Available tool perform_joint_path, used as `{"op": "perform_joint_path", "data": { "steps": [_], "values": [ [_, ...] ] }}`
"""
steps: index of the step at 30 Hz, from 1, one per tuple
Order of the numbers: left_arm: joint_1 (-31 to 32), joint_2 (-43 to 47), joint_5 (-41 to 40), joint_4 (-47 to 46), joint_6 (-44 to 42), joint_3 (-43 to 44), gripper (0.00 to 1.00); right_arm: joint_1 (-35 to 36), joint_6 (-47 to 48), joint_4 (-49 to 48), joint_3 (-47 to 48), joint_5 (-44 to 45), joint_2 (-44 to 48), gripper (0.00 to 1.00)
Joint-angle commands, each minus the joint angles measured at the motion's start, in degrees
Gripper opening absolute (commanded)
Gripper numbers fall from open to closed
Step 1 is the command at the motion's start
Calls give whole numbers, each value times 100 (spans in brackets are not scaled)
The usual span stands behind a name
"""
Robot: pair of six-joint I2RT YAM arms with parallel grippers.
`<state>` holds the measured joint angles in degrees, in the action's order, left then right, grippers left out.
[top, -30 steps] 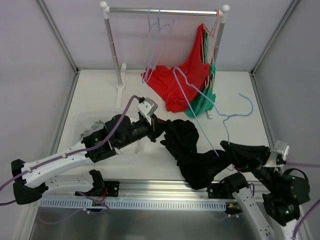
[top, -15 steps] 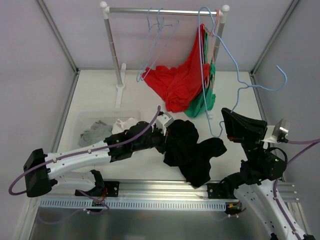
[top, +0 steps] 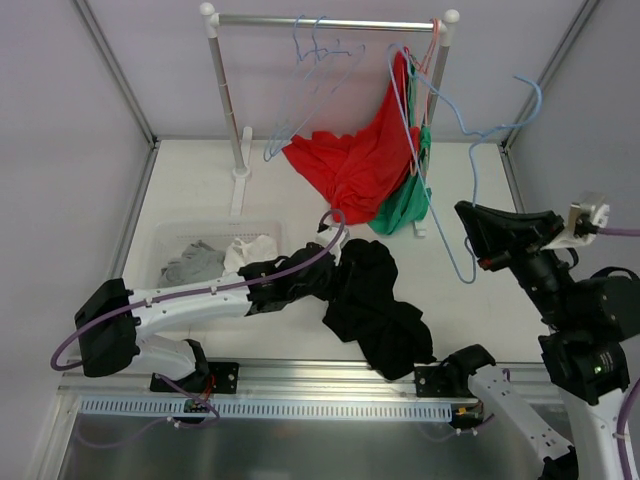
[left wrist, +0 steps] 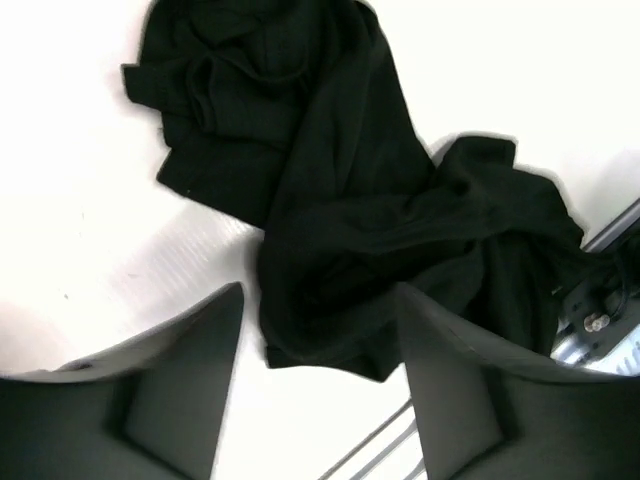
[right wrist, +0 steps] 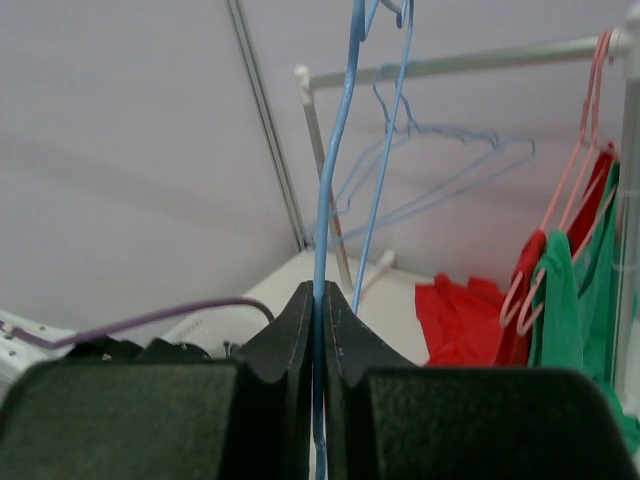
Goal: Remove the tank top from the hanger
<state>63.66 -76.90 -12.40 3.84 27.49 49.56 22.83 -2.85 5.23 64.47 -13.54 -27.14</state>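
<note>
Lying crumpled on the table [top: 200, 190], the black tank top [top: 370, 300] is at about 6 o'clock from the table centre, close to the front rail. It has no wire inside it and is well apart from the light blue hanger [top: 472, 200].

The left jaws are open, just at 9 o'clock of the cloth. In the left wrist view the two dark fingers [left wrist: 170, 380] stand apart, and the tank top lies flat on the table between and beyond them, not pinched.

The right jaws are closed on the thin wire of the light blue hanger and hold it up in the air at about 3 o'clock of the table, with the hook at its upper end.

At 12 o'clock stands the rack. Its rail [top: 330, 20] carries some bare blue hangers [top: 315, 60], and near its right post a red garment [top: 350, 170] and a green garment [top: 405, 205] hang down to the table. A clear bin [top: 215, 224] at 9 o'clock of the tank top holds grey and white cloth.
</note>
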Motion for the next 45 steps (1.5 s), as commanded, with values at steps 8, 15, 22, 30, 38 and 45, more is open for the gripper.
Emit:
{"op": "perform_joint_path", "data": {
  "steps": [8,15,22,30,38,45],
  "values": [
    [-29,1396,-1580,1865,-191,1108,99,-7,110,2421,1259,97,-1776,0],
    [-205,2687,-2012,3360,-164,1355,99,397,689,2771,2619,1255,-3305,0],
    [-205,3480,-1503,4107,-410,1091,99,512,1094,3124,4334,2276,-5107,0],
    [-196,3936,-350,4047,-1069,355,99,697,1647,3107,5901,3383,-6830,0],
    [-196,3937,-526,4002,-999,80,99,688,1666,2720,6578,3244,-7560,0],
    [-196,3964,-509,3993,-1008,62,99,714,1218,2448,6596,2435,-7877,0]
  ]
}}
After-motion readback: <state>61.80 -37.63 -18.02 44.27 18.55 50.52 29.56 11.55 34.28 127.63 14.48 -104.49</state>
